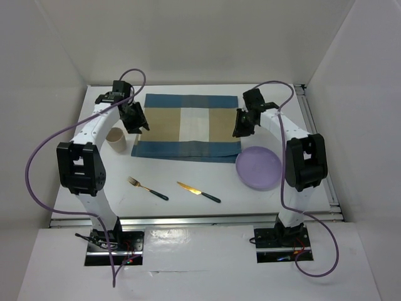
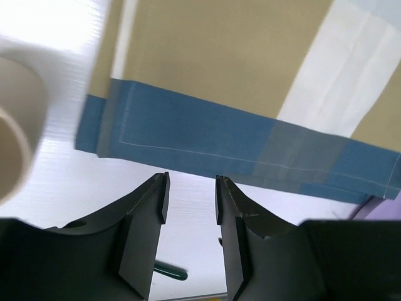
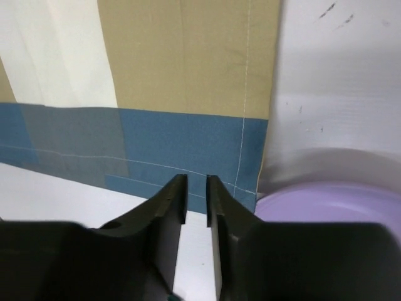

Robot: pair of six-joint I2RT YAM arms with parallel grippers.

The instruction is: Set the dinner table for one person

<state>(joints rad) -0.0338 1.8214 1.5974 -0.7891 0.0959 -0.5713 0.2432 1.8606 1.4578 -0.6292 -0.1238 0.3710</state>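
The white dinner table [image 1: 175, 172] holds a blue, beige and white striped placemat [image 1: 188, 125] lying flat at the back middle. A beige cup [image 1: 116, 140] stands left of it. A purple plate [image 1: 258, 168] lies at its front right corner. A fork [image 1: 147, 188] and a knife [image 1: 198, 192], both dark-handled, lie in front. My left gripper [image 1: 139, 125] hovers over the mat's left front corner [image 2: 100, 135], open and empty [image 2: 191, 188]. My right gripper [image 1: 240, 128] hovers over the mat's right front corner [image 3: 250, 188], jaws a narrow gap apart and empty [image 3: 196, 188].
White walls close in the table on the left, back and right. Aluminium rails run along the right edge [image 1: 316, 135] and the front edge [image 1: 188, 219]. The cup [image 2: 15, 132] is close to my left gripper; the plate [image 3: 326, 204] is close to my right one. A dark green handle [image 2: 169, 271] shows below the left fingers.
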